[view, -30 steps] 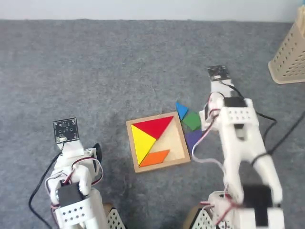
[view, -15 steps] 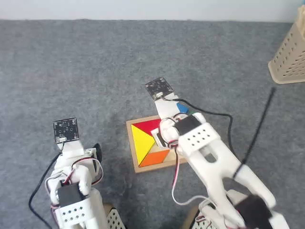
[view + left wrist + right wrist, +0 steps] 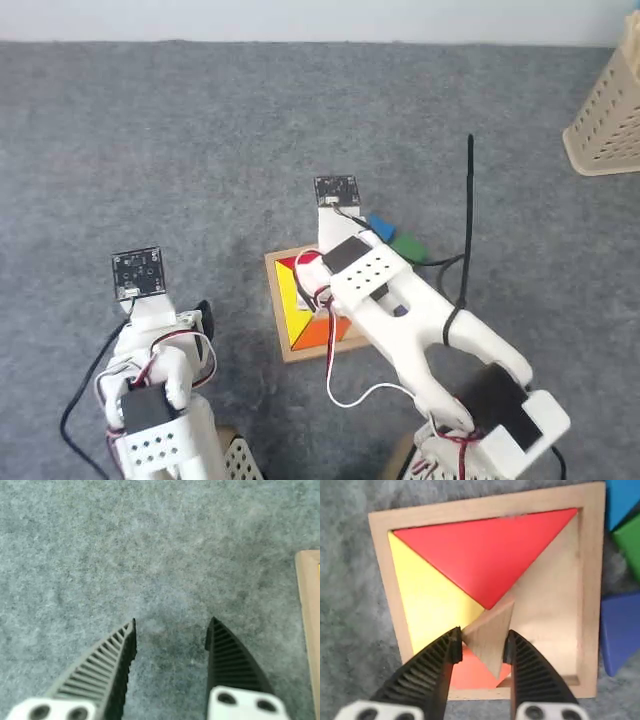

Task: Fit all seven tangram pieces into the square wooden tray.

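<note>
The right gripper (image 3: 483,632) pinches a plain wood triangle (image 3: 489,647) over the tray (image 3: 590,580), beside the red piece (image 3: 485,550) and the yellow piece (image 3: 430,605). Next it likely needs to lower the wood triangle flat into the bare part. The left gripper (image 3: 172,623) is spread over the carpet (image 3: 150,540); no writing can be read.

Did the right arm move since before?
Yes. The right gripper, shut on a wooden triangle, swung from the loose pieces beside the tray to over it.
</note>
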